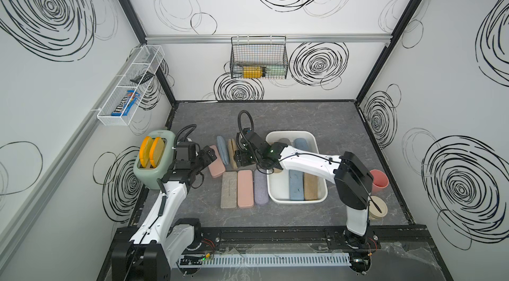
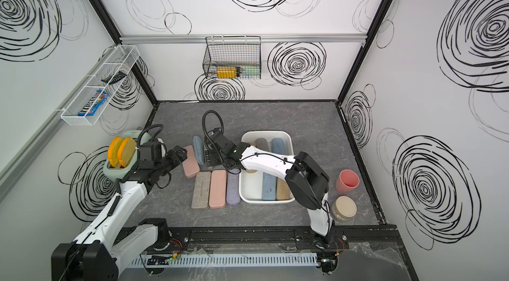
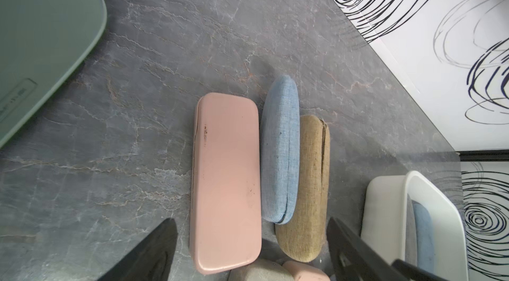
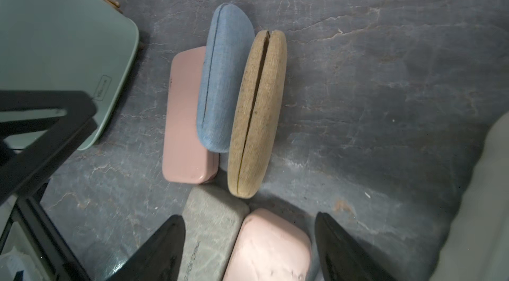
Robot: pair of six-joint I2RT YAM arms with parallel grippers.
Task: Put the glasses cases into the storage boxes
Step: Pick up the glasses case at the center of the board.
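Tan woven oblong case (image 4: 257, 117) stands on edge against the blue fabric oblong case (image 4: 224, 81); left jaws and right jaws spread, empty; I judge a stray nudge topples both

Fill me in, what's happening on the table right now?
Glasses cases are going into the white tub, which holds several. Six lie outside it on the table: a pink case, a blue case and a tan case in the far row, and a grey-beige case, a second pink case and a lilac case nearer. The left gripper and right gripper both hover open and empty over the far row.
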